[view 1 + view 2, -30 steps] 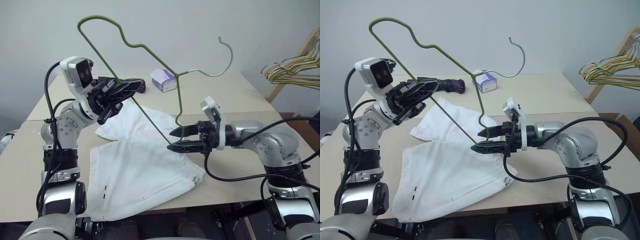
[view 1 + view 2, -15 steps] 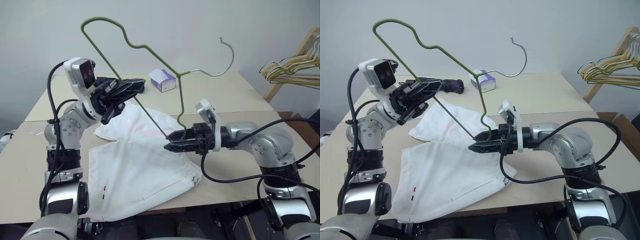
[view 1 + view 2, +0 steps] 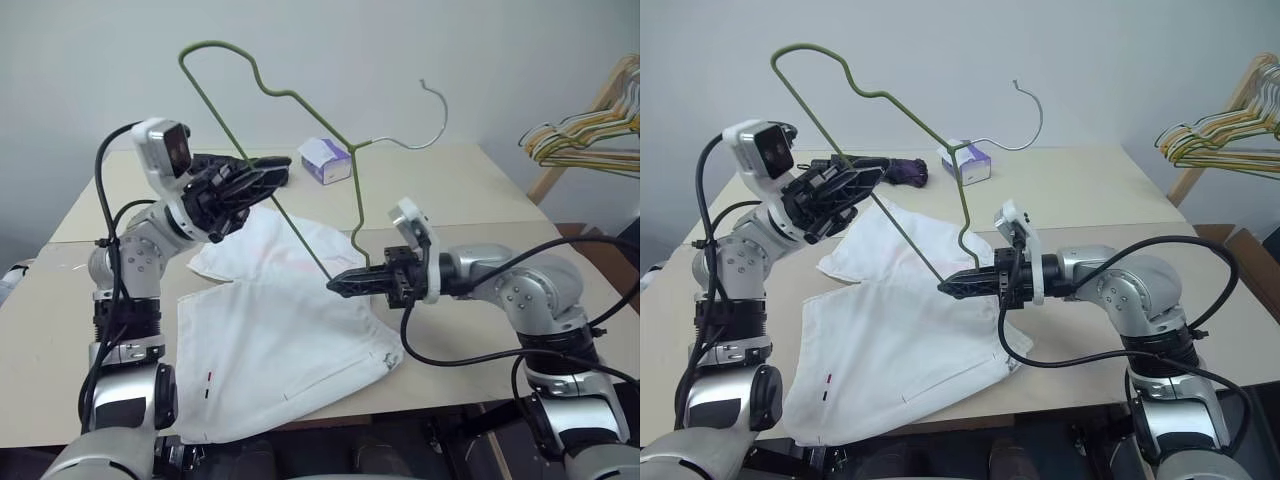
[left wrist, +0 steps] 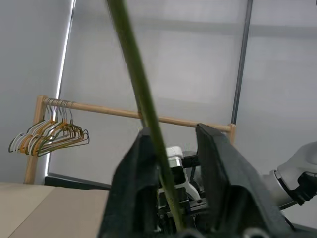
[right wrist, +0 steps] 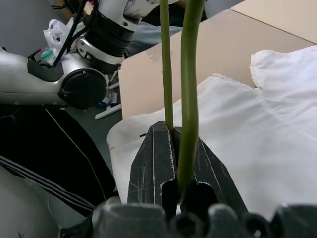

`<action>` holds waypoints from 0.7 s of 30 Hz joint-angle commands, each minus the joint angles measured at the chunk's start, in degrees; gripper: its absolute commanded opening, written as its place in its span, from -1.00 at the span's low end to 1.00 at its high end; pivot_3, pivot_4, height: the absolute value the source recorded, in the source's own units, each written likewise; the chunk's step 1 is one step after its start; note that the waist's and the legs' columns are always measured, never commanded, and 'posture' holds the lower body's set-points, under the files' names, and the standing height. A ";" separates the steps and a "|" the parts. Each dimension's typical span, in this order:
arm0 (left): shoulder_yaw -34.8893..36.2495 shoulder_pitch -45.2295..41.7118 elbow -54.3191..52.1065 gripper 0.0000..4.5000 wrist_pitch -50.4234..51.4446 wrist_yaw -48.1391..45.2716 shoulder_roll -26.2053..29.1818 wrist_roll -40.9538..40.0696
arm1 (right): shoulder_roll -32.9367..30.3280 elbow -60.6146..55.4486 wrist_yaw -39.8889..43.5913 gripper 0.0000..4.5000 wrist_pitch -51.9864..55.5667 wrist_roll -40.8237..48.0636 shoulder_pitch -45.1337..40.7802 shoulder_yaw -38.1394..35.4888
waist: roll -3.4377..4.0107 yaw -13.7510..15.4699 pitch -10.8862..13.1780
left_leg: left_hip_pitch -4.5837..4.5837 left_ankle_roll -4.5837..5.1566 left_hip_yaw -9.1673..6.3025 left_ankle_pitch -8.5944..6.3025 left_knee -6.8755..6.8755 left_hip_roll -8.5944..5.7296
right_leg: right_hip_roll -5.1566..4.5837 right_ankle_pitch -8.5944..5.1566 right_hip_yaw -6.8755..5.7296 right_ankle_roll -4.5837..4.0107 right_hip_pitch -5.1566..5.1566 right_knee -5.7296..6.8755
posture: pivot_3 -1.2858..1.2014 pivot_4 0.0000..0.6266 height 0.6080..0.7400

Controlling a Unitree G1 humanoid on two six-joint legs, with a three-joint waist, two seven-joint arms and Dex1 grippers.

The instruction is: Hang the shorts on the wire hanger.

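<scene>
Since a second ago, the right gripper (image 3: 335,285) has gone from wide open to closed, and its two black fingers now pinch the lower corner of the hanger (image 3: 357,190). Over the same time the left gripper (image 3: 262,177) has brought its fingers a little closer together. In the left wrist view the green wire (image 4: 143,106) runs up between those two fingers (image 4: 136,163) and lies against one of them, with a gap on the other side. The hanger's hook (image 3: 436,112) has swung a bit to the left too.

Closest to the robot, the shorts (image 3: 275,340) lie flat on the table (image 3: 480,190). One leg reaches the front edge. Two tiny dark marks (image 3: 208,383) sit near that hem. The other leg is spread out toward the left arm.

Just above the shorts, the right gripper points left and holds the wire where the straight bar bends up.

From there the thin green hanger stands up in the air, tilted, with its long bar slanting up past the left gripper to a rounded top corner.

Farther back on the table sits a small white and purple box (image 3: 326,159). A dark purple thing (image 3: 906,171) lies behind the left gripper.

At the far right, a bunch of hangers (image 3: 583,137) hangs on a wooden rack (image 3: 603,105).
</scene>
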 commanded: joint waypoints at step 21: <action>-16.15 11.09 -2.00 0.99 -19.52 -3.17 16.68 30.35 | -25.44 14.97 8.91 -1.00 14.51 4.64 11.54 -8.73 | 0.11 0.65 0.07 | -0.45 0.07 0.52 -0.03 -0.04 0.02 | -0.12 0.03 -0.06 -0.01 -0.31 -0.27 | 0.00 -1.00 1.00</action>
